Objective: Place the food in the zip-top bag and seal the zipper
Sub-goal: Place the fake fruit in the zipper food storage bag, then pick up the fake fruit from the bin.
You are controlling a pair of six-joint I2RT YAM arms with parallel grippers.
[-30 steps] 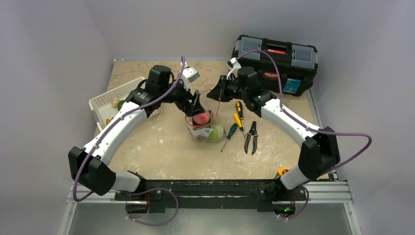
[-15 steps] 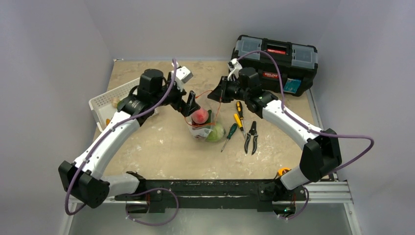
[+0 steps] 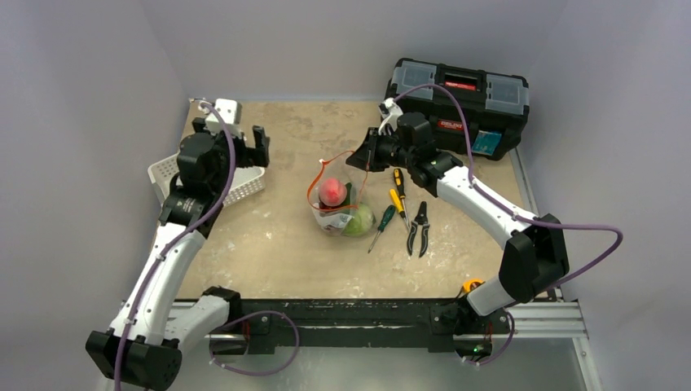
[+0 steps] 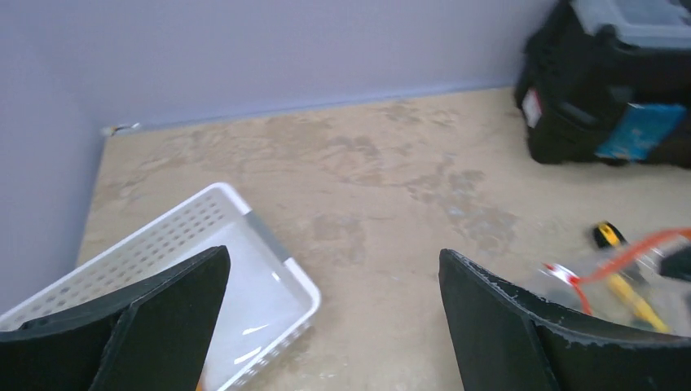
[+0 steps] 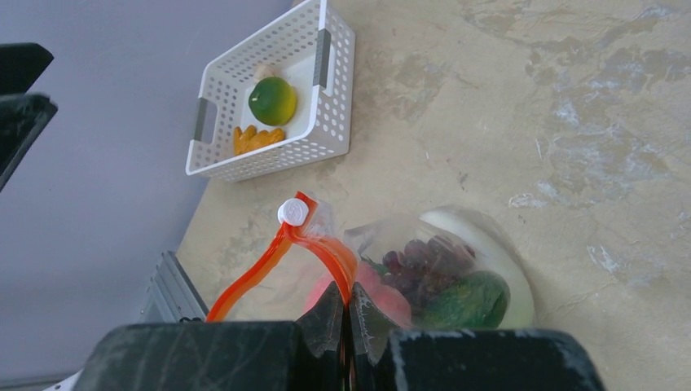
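Zip-top bag (image 3: 338, 208) stands mid-desk (image 3: 269, 252), mouth open, with peach (image 3: 330, 191), grape bunch (image 5: 424, 261) and green fruit (image 3: 360, 220) inside. Right tool (image 5: 349, 314) is pinched tight on the orange zipper (image 5: 322, 248) at the bag's far-right rim. Left tool (image 3: 248, 140) is spread wide and holds nothing, well left of the bag over the white basket (image 3: 244, 183). Bare desk lies left of and in front of the bag. Screwdrivers (image 3: 398, 199) and pliers (image 3: 420, 228) crowd its right side. Toolbox (image 3: 456, 102) sits beyond the bag to the right, at the back edge.

You held the left arm (image 3: 163, 261) stretched forward on the left side, left gripper (image 3: 251, 145) spread wide and empty. Your right arm (image 3: 481, 204) reached inward toward the middle, elbow bent, right gripper (image 5: 342, 301) pinched shut on the zipper (image 5: 259, 263).
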